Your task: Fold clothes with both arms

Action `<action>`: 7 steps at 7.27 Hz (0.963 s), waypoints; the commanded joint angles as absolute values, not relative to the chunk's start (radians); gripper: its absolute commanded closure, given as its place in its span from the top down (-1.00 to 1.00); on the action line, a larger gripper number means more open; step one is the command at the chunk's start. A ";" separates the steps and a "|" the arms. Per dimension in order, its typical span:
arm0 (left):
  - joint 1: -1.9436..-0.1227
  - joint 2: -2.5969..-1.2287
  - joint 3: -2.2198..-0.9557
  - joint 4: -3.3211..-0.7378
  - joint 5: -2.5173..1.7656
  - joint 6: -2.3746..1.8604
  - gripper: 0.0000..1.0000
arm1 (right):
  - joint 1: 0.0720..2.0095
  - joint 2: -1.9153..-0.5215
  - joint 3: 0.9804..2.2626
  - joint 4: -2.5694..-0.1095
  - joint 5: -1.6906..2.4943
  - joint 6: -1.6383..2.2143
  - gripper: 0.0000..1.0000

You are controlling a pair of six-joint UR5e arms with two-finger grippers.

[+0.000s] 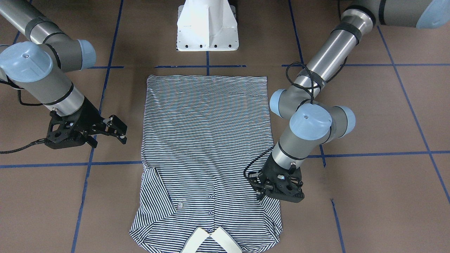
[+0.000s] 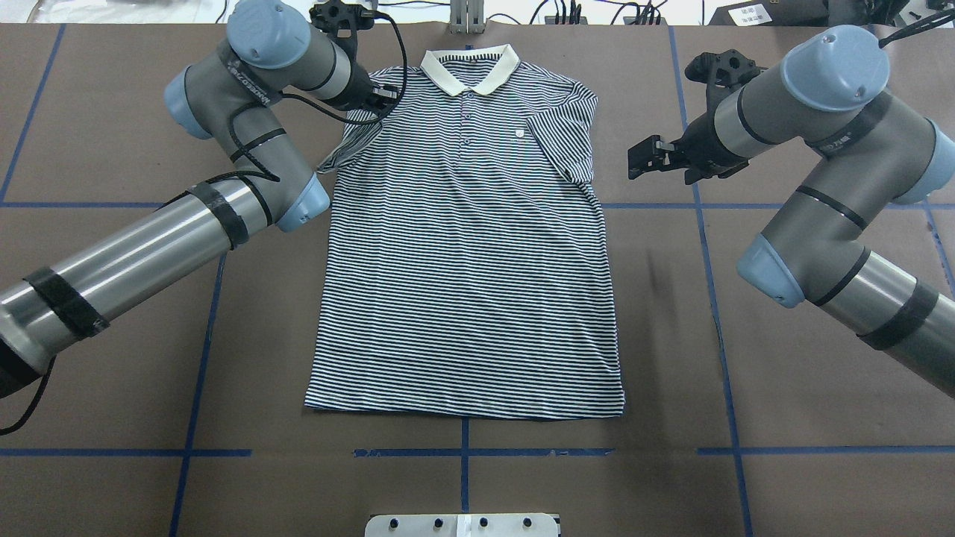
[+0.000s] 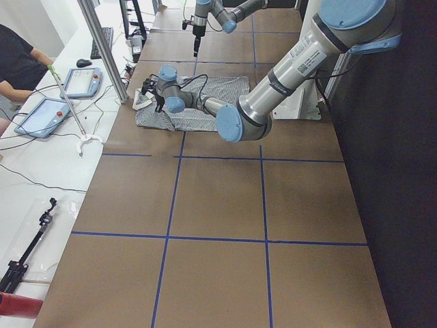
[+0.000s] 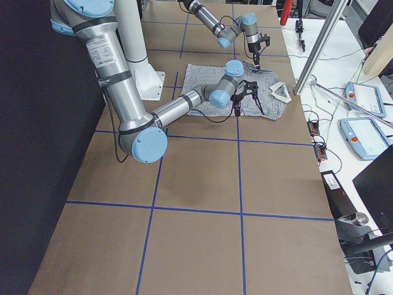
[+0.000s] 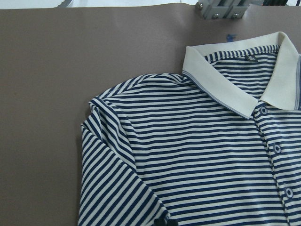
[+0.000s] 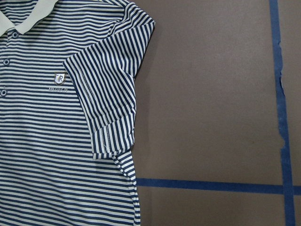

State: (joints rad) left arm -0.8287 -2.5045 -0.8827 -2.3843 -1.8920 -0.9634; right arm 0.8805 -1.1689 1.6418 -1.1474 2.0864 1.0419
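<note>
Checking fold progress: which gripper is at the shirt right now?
The left gripper, at the polo shirt's sleeve edge; the right gripper hangs beside the shirt over bare table, touching no cloth.

Open brown table (image 2: 671, 358) lies on either side of the polo shirt (image 2: 466, 283), and the right gripper (image 2: 647, 158) hangs over it near the shirt's sleeve. The left arm (image 2: 246, 97) bends over the shirt's other shoulder, covering that corner from above. The white pedestal base (image 2: 462, 524) stands beyond the hem, apart from it.
</note>
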 commanded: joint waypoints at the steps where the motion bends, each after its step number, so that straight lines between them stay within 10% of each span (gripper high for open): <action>1: -0.824 -2.537 -0.781 -2.433 -1.804 -0.966 -1.00 | 0.879 -1.169 1.641 -1.147 2.086 1.043 1.00; 4: -0.822 -2.540 -0.761 -2.456 -1.773 -0.969 -1.00 | 0.879 -1.169 1.641 -1.146 2.086 1.046 1.00; 5: -0.819 -2.542 -0.762 -2.456 -1.773 -0.969 -0.71 | 0.877 -1.169 1.643 -1.146 2.086 1.048 1.00; 6: -0.818 -2.542 -0.770 -2.456 -1.773 -0.969 0.09 | 0.876 -1.169 1.646 -1.146 2.085 1.052 1.00; 7: -0.819 -2.536 -0.797 -2.456 -1.776 -0.971 0.16 | 0.876 -1.169 1.657 -1.146 2.083 1.069 1.00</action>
State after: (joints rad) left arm -0.8191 -2.5400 -0.7742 -2.4558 -1.7742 -0.9698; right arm 0.8767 -1.1689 1.6472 -1.1459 2.0848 1.0545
